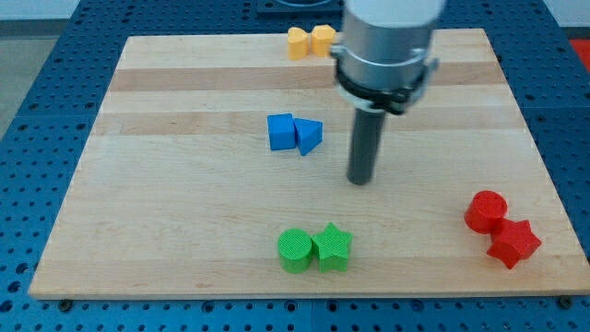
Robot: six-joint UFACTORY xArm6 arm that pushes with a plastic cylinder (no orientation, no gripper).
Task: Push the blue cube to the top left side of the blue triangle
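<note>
Here, blue cube (280,131) — left of my tip (360,182)

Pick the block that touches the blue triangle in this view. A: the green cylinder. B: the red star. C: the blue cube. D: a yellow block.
C: the blue cube sits flush against the blue triangle on its left in the view, while my tip stands apart to their right.

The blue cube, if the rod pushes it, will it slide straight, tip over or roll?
The blue cube sits flat on the smooth wooden board, so it probably slides rather than rolls. It looks squat, so tipping seems unlikely. It touches the blue triangle, which may move along. My tip is to their right.
</note>
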